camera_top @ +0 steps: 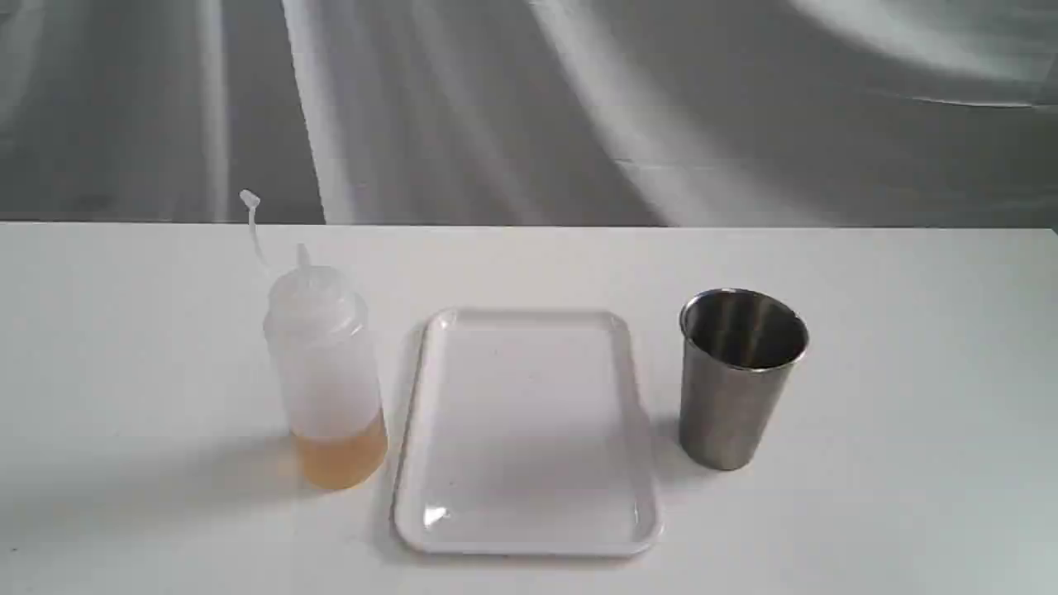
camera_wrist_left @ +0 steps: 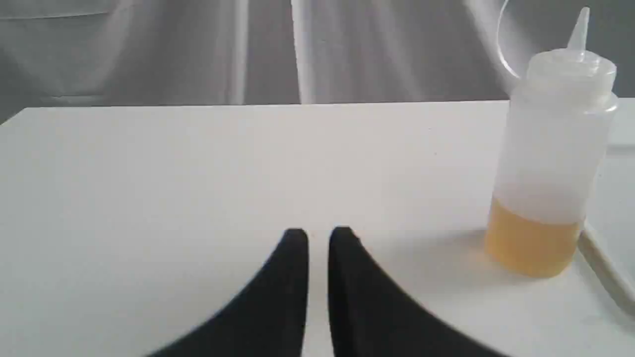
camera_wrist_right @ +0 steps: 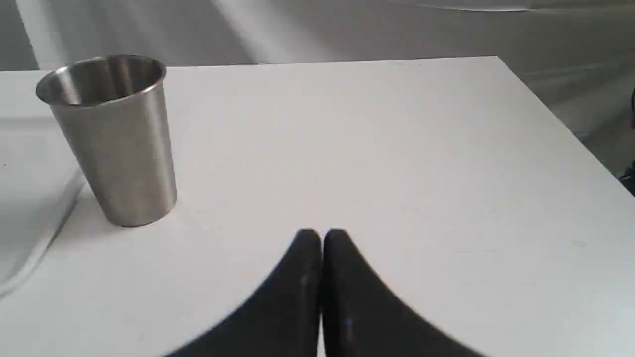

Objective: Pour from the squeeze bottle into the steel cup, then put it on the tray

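The squeeze bottle stands upright at the left, nozzle uncapped, just beside the tray. The steel cup stands right of the tray. The left gripper is nearly closed and the right gripper fully closed, both empty. Gripping the soft bottle too hard could squirt liquid before it reaches the cup.

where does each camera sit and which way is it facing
Exterior view: raised before the white table, facing the grey drape; shows translucent squeeze bottle with amber liquid, flat white rectangular tray, brushed steel cup; no robot parts.
Left wrist view: low behind the left gripper, facing the bottle.
Right wrist view: low behind the right gripper, facing the cup.
Shared: both wrist views catch the tray's edge.
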`<state>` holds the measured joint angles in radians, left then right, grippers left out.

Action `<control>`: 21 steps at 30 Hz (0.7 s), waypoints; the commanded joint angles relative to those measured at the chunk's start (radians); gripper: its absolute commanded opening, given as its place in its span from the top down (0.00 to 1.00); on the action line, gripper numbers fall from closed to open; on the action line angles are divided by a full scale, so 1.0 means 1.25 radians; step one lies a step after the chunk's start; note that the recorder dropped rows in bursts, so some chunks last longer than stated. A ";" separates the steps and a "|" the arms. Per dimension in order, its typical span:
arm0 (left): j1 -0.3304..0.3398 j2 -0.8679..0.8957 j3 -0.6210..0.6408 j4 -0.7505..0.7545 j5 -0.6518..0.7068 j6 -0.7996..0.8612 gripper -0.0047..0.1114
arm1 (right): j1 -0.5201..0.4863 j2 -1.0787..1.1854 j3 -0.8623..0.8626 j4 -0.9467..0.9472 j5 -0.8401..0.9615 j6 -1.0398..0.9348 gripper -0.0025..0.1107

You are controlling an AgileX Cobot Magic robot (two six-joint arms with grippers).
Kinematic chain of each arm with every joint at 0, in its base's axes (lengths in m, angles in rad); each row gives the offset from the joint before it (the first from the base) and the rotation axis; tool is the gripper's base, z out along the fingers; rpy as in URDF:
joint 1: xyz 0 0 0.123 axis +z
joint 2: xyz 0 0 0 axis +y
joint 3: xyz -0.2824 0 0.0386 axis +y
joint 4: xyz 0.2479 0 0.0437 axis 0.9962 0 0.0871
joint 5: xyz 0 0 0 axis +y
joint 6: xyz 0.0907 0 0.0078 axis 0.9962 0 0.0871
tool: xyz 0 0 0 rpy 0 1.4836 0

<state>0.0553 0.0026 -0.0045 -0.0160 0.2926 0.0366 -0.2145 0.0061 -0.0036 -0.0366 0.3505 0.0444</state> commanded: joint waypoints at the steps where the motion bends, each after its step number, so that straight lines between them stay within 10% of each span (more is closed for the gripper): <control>1: -0.006 -0.002 0.004 -0.002 -0.007 -0.001 0.89 | -0.004 -0.005 0.003 -0.003 -0.008 -0.003 0.98; 11: -0.006 -0.002 0.004 -0.002 -0.007 -0.002 0.89 | -0.004 -0.005 0.003 0.013 -0.088 -0.003 0.98; 21: -0.006 -0.002 0.004 -0.002 -0.007 -0.002 0.89 | -0.004 -0.005 0.003 0.146 -0.603 0.082 0.98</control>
<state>0.0553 0.0026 -0.0045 -0.0160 0.2926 0.0366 -0.2145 0.0055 -0.0036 0.0939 -0.2253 0.1007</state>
